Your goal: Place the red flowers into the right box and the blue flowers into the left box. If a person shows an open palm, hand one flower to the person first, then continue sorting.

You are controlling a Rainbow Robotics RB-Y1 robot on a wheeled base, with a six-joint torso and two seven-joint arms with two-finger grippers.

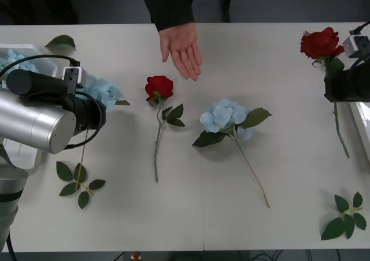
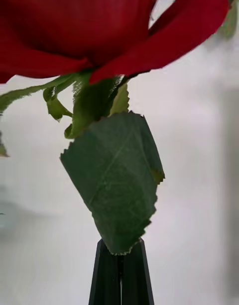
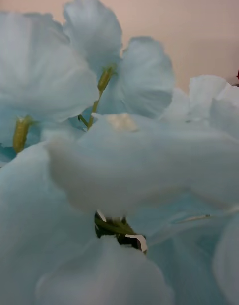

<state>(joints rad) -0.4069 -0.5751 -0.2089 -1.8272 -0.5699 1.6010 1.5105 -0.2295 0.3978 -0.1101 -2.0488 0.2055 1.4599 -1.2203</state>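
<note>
Right claw [image 2: 121, 272] is pressed narrow, its two black fingers together around the stem of a red rose [image 1: 321, 43], which it holds roughly level near the far right corner of the tabletop [image 1: 191, 215]. In the right wrist view a serrated green leaf [image 2: 117, 178] hangs just above the fingertips and the red petals spread over it. The stem [image 1: 341, 131] trails down toward the near edge, beside the rim of the right box [image 1: 364, 128].

Left claw [image 1: 72, 76] sits at the left side of the tabletop, at a blue hydrangea [image 1: 104, 90] whose pale petals crowd its wrist camera; I cannot tell how its fingers stand. Just left of it lies the left box [image 1: 26, 151], with another blue bloom [image 1: 14, 62] in its far end.

A person's open palm [image 1: 182, 48] reaches in from the far edge, fingers flat and pointing toward the middle of the tabletop. Just near of the palm lies a second red rose [image 1: 159, 88], and to the right of that rose a blue hydrangea [image 1: 225, 116] with its stem angled toward the near edge. Loose leaf sprigs lie near the left box [image 1: 78, 183] and at the near right corner [image 1: 346, 215].
</note>
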